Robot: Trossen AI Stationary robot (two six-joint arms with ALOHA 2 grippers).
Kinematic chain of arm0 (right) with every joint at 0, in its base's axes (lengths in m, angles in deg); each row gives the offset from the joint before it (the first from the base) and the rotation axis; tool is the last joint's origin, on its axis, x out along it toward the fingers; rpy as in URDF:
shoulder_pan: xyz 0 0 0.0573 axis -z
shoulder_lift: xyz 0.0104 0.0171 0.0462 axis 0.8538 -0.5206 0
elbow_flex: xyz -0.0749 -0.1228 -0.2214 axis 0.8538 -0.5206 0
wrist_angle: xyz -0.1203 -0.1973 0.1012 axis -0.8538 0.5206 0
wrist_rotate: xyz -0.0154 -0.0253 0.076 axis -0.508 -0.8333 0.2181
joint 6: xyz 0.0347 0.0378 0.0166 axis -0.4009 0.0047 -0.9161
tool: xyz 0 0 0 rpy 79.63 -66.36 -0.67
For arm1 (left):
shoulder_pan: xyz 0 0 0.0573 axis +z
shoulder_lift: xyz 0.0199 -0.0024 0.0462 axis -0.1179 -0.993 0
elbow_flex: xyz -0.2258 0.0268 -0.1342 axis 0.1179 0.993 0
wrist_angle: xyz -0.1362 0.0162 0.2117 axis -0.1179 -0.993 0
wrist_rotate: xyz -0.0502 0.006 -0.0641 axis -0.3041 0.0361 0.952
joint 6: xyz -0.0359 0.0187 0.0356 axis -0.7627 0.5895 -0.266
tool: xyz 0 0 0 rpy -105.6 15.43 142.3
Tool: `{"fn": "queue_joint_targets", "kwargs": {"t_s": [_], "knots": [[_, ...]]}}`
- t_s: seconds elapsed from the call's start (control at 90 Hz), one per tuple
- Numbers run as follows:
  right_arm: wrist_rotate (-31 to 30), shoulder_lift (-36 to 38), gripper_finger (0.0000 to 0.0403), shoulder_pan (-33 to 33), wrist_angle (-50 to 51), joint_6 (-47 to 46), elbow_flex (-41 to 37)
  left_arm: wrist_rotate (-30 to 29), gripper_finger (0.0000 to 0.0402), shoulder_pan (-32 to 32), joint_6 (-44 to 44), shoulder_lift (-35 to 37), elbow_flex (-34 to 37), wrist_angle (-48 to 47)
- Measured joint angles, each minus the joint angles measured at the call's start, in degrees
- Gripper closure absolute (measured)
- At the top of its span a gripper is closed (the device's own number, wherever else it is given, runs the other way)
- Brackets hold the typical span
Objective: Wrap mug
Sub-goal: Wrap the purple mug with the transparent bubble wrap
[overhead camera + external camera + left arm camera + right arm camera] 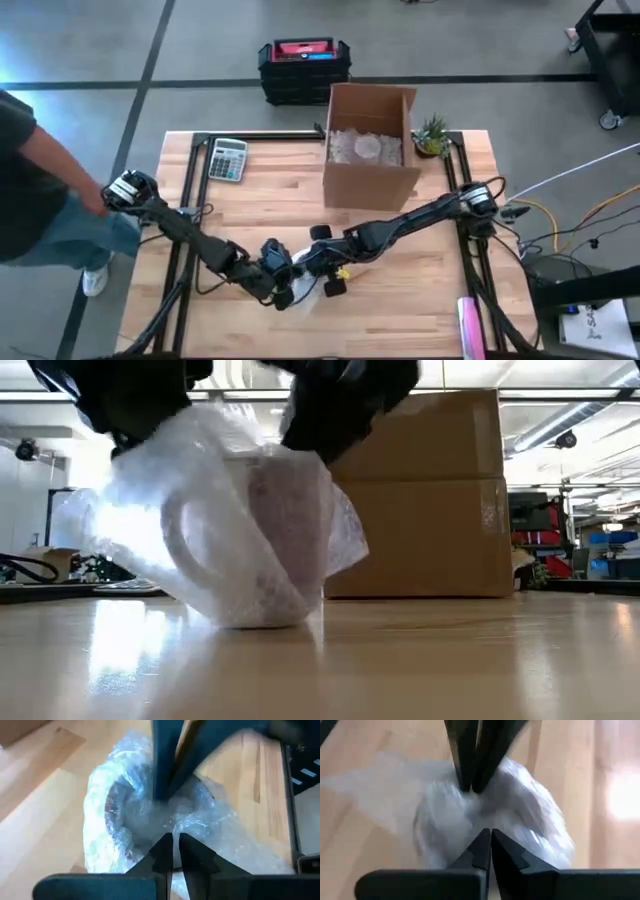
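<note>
Both pincers (172, 842) (487, 840) pinched on bubble wrap (130, 530) w/ mug (285, 530).

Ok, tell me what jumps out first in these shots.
The mug, tilted and bundled in clear bubble wrap, sits near the front middle of the table. The left gripper and right gripper both pinch the wrap from opposite sides. Behind them stands an open cardboard box with more wrap inside.

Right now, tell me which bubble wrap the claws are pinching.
The bubble wrap around the mug at the table's front, pinched by left claw and right claw; the other bubble wrap lies inside the cardboard box.
</note>
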Motion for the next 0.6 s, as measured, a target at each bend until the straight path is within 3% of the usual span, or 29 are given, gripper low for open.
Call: {"fn": "queue_joint_targets", "kwargs": {"t_s": [0.156,0.344,0.5,0.6], "knots": [[5.78,1.94,0.0403,-0.30,-3.00,-0.08,0.04,-0.01,0.0381,-0.14,0.22,0.47,0.01,-0.21],[6.29,-4.83,0.0403,0.23,-5.59,0.82,0.00,0.31,0.0381,-0.23,0.08,0.64,-0.14,-0.29],[5.83,-7.05,0.0403,0.72,-5.84,-0.48,0.24,10.28,0.0381,-0.35,-0.06,2.58,-2.00,-0.45],[5.65,-7.34,0.0403,0.68,-6.00,-0.22,0.28,10.93,0.0381,-0.58,1.33,4.29,-2.86,-1.30]]}}
